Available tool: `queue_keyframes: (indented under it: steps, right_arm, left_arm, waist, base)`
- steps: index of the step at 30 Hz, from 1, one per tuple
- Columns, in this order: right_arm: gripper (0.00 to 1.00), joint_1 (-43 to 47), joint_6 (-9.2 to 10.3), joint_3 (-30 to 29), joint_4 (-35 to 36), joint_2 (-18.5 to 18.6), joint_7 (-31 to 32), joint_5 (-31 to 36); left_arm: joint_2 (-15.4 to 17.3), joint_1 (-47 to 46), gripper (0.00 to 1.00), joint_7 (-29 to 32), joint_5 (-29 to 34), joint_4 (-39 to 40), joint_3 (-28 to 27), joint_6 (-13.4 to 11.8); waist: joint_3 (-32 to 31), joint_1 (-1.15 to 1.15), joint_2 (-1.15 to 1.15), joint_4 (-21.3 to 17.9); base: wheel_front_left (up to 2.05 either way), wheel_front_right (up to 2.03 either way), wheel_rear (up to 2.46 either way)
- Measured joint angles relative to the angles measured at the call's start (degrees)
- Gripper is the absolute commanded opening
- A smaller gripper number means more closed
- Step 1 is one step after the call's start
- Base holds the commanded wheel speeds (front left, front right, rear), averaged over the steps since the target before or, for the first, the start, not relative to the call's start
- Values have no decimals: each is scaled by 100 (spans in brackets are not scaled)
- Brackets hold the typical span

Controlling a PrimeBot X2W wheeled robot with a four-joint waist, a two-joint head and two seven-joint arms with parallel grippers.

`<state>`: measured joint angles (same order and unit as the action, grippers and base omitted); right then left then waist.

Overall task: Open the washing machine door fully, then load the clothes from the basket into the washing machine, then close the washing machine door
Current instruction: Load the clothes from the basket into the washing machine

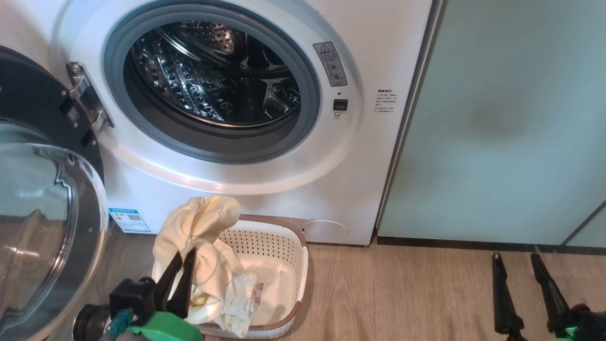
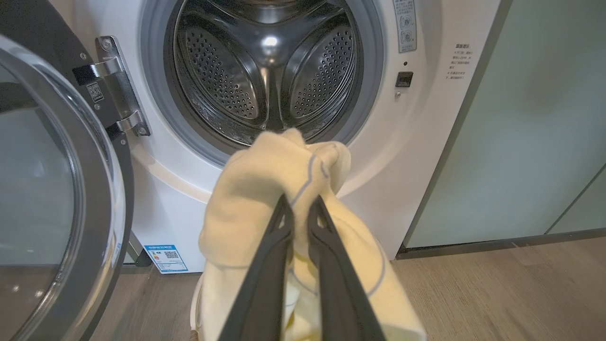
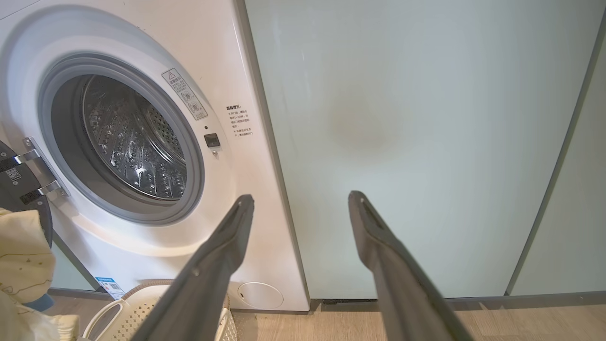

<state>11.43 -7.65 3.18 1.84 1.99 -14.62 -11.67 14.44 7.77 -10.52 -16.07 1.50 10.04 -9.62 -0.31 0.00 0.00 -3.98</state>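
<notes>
The white washing machine [image 1: 265, 199] stands with its steel drum [image 1: 213, 76] exposed and bare. Its black glass washing machine door [image 1: 42, 208] is swung wide to the left on metal hinges [image 1: 87, 94]. Below the opening sits the cream basket [image 1: 279, 265] on the floor. My left gripper [image 1: 184, 255] is shut on pale yellow clothes [image 1: 203, 237], lifted above the basket's left side; in the left wrist view the clothes [image 2: 265, 189] bunch over the fingertips, just below the drum [image 2: 270, 71]. At the lower right my right gripper [image 1: 516, 258] hangs open, holding nothing.
Pale green cabinet doors [image 1: 511, 118] run to the right of the washer. Wood-look floor [image 1: 402, 293] stretches between the basket and my right gripper. A blue energy sticker [image 1: 129, 220] marks the washer's lower left front. The open door stands close beside my left arm.
</notes>
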Motion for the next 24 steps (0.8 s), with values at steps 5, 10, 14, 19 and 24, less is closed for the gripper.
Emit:
queue_keyframes:
  steps: [5, 10, 14, 19, 24]
  right_arm:
    - [100, 1, 0, -1, 1, 0, 0, 0]
    - [100, 0, 0, 11, 2, 0, 0, 0]
    - [100, -3, 0, 45, 48, 0, 0, 0]
    - [100, -27, 0, 48, 83, 0, 0, -8]
    - [100, -208, 0, 53, 132, 0, 0, -55]
  left_arm:
    - [18, -1, 0, 0, -2, 0, 3, -14]
    - [36, -9, 0, 0, -16, -7, -4, -15]
    - [54, -136, 0, -1, -97, -86, -32, -14]
    - [78, -506, 0, -8, -182, -246, -83, -4]
    - [127, -1076, 0, -11, -247, -455, -135, 97]
  waist:
    - [24, 0, 0, -2]
    - [58, 0, 0, -18]
    - [179, 0, 0, -48]
    - [426, 0, 0, -101]
    - [775, 1, 0, -170]
  base:
    - [0, 0, 0]
    - [0, 0, 0]
    - [0, 0, 0]
    - [0, 0, 0]
    - [0, 0, 0]
